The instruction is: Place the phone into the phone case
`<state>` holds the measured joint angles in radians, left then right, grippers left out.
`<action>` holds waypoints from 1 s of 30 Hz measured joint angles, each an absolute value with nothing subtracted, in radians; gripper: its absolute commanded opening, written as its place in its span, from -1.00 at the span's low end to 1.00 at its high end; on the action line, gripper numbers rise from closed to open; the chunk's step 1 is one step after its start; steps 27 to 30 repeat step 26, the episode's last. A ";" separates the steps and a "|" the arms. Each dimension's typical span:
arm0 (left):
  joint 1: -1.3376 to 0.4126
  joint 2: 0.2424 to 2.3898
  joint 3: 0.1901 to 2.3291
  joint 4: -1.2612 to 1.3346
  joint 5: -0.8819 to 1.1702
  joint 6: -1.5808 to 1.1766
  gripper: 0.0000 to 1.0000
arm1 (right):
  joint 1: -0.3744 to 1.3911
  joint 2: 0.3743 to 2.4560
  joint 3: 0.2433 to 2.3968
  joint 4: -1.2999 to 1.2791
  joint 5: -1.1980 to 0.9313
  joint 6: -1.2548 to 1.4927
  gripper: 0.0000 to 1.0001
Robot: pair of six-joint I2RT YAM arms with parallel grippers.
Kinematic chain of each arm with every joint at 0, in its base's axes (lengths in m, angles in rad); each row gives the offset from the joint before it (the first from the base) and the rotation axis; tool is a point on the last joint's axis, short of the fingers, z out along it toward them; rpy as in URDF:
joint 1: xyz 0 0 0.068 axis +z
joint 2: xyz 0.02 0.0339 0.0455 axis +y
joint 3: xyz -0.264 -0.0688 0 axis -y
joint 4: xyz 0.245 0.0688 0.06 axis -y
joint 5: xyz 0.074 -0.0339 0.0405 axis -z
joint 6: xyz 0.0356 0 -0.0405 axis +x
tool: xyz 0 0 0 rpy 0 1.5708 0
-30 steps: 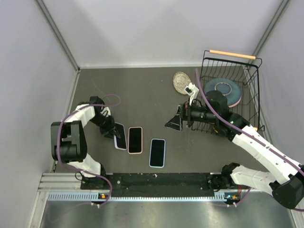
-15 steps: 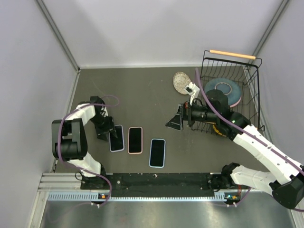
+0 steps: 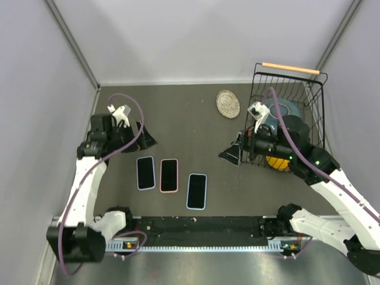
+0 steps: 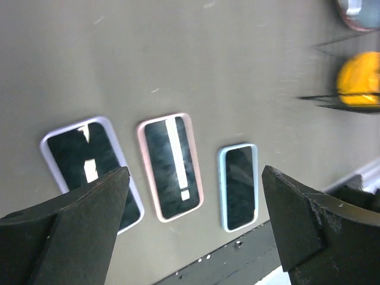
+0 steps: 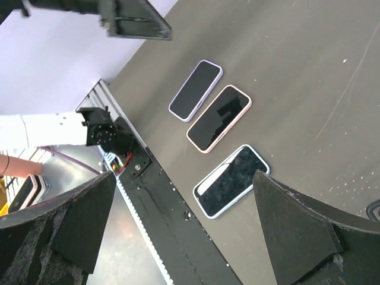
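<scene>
Three dark-screened phones lie flat in a row near the table's front, each inside a case: lavender (image 3: 145,173), pink (image 3: 169,175) and light blue (image 3: 196,191). My left gripper (image 3: 145,137) hangs open above and behind the lavender one, touching nothing. In its wrist view the lavender-cased phone (image 4: 89,166), the pink one (image 4: 171,166) and the blue one (image 4: 239,187) lie well below the left gripper (image 4: 195,173). My right gripper (image 3: 232,154) is open and empty, raised right of the row. The right gripper (image 5: 184,178) looks down on the blue-cased phone (image 5: 231,181).
A wire basket (image 3: 316,113) stands at the back right with a blue plate (image 3: 279,110) and a yellow object (image 3: 274,161) inside. A round woven coaster (image 3: 228,103) lies beside it. A black rail (image 3: 196,225) runs along the front edge.
My left gripper opened, let go of the lavender-cased phone and rose toward the back. That phone now lies flat. The right gripper drew slightly right.
</scene>
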<state>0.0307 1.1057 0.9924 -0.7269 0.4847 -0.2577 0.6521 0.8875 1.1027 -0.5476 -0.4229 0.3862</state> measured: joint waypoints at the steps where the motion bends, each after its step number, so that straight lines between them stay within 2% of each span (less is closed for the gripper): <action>1: 0.022 1.061 0.987 -0.704 0.522 -0.260 0.98 | 0.652 0.878 1.103 -0.551 -0.416 0.392 0.97; 7: -0.110 0.755 0.875 -0.511 0.736 -0.312 0.98 | 0.652 0.795 1.064 -0.562 -0.318 0.476 0.97; 14: -0.133 0.536 0.723 -0.368 0.830 -0.390 0.98 | 0.652 0.703 0.962 -0.562 -0.255 0.536 0.97; 30: -0.133 0.506 0.712 -0.333 0.857 -0.398 0.98 | 0.652 0.627 0.896 -0.536 -0.220 0.554 0.97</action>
